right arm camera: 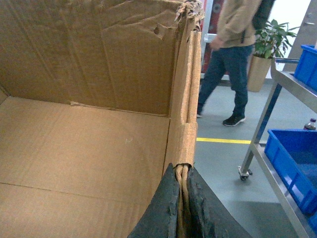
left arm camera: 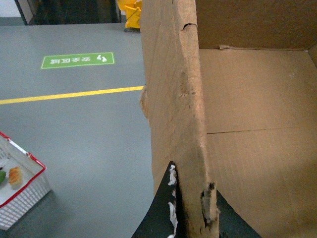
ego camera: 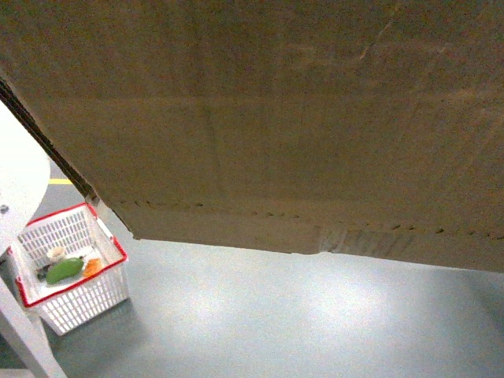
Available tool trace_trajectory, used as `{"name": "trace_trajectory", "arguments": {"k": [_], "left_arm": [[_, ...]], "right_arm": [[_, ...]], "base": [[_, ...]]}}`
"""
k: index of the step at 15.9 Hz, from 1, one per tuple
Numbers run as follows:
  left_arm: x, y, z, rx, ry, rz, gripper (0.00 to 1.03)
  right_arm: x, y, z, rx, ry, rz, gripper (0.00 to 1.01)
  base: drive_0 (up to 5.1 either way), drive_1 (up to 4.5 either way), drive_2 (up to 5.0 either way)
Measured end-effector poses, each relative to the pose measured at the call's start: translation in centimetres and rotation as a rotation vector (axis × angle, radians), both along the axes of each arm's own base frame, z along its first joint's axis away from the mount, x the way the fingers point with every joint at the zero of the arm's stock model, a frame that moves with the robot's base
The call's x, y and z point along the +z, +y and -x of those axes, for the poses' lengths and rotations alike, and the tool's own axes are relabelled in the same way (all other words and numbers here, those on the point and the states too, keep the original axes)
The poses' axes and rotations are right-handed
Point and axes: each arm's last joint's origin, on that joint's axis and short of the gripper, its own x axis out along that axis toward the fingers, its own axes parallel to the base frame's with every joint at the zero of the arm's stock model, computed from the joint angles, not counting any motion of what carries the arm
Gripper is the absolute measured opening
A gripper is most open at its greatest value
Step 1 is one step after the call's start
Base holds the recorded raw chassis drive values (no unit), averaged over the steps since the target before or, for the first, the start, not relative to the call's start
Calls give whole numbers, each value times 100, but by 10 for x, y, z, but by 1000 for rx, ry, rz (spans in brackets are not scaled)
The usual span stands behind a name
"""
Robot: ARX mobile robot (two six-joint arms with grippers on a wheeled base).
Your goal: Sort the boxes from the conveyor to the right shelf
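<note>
The brown cardboard box (ego camera: 268, 118) is lifted off the floor and fills most of the head view, its perforated line near the lower edge. My left gripper (left arm camera: 192, 196) is shut on the box's left wall (left arm camera: 173, 99), one black finger on each side of it. My right gripper (right arm camera: 184, 171) is shut on the torn right wall (right arm camera: 185, 99). The inside of the box (right arm camera: 84, 139) is empty. The steel right shelf (right arm camera: 260, 126) stands on a castor just right of the box. The conveyor is out of view.
A white basket with a red rim (ego camera: 75, 211) holding food items sits on the grey floor at lower left, beside a white curved panel (ego camera: 16, 181). Blue crates (right arm camera: 292, 153) lie on the shelf. A person (right arm camera: 237, 49) walks behind, near a potted plant (right arm camera: 270, 44).
</note>
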Motion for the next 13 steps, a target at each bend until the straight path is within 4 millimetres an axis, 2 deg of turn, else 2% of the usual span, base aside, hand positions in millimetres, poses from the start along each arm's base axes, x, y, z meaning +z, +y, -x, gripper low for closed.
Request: {"name": "trace_trajectory", "arguments": {"k": [13], "left_arm": [[0, 0, 0, 0, 0, 0, 4]], "right_arm": [[0, 0, 0, 0, 0, 0, 2]], "base": [[-156, -156, -156]]}}
